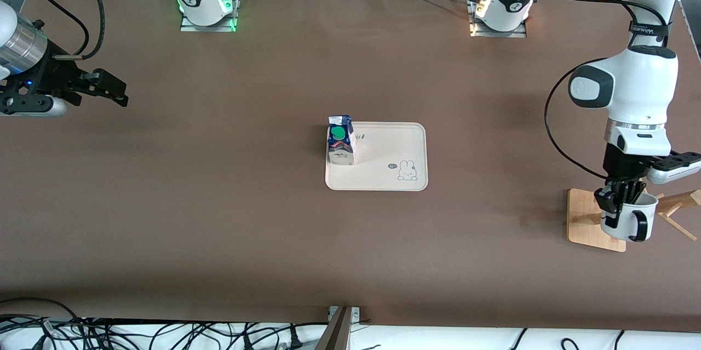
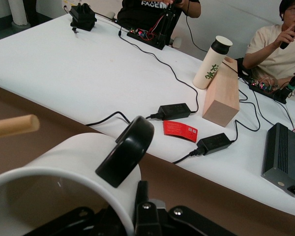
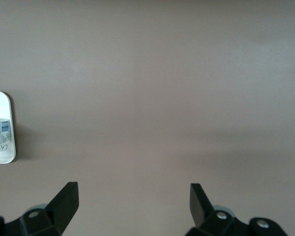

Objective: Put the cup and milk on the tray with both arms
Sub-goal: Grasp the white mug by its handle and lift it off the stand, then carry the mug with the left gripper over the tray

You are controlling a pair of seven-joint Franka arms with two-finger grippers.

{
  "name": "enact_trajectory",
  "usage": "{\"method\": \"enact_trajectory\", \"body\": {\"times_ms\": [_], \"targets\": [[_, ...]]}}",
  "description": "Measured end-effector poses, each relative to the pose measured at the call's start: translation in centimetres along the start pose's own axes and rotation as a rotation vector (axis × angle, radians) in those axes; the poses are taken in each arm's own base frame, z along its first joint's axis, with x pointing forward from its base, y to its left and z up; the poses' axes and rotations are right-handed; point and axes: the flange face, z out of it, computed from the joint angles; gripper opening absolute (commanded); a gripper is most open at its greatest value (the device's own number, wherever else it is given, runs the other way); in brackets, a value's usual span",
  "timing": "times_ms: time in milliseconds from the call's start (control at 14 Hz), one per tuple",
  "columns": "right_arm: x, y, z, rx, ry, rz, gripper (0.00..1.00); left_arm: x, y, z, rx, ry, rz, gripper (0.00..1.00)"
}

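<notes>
The white cup [image 1: 630, 220] with its black handle [image 1: 638, 226] is over the wooden rack base [image 1: 581, 216] at the left arm's end of the table. My left gripper [image 1: 621, 200] is shut on its rim, one finger inside and one outside. In the left wrist view the cup [image 2: 69, 160] fills the foreground, handle [image 2: 127, 150] on the right, and the gripper [image 2: 132, 206] pinches its wall. The milk [image 1: 340, 141] stands upright on the tray [image 1: 383, 175], at the corner toward the right arm. My right gripper [image 1: 107, 90] waits open over bare table at the right arm's end, its own view [image 3: 132, 201] showing nothing between the fingers.
Wooden rack pegs [image 1: 678, 208] stick out beside the cup; one peg [image 2: 14, 126] shows in the left wrist view. A corner of the tray [image 3: 5, 155] shows in the right wrist view. Cables [image 1: 109, 333] lie along the table's front edge.
</notes>
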Motion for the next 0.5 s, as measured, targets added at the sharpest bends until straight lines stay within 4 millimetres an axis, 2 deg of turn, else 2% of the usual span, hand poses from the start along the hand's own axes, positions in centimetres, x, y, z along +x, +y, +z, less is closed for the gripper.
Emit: {"method": "enact_trajectory", "body": {"times_ms": [286,500], "targets": [[0.0,0.0,0.1,0.0,-0.001,0.0,1.0,-3.5,2.9,1.0,-0.017,-0.248,0.036,0.0],[0.0,0.0,0.1,0.0,-0.001,0.0,1.0,-8.1,7.1,0.9,-0.049,-0.493,0.093,0.0]]}}
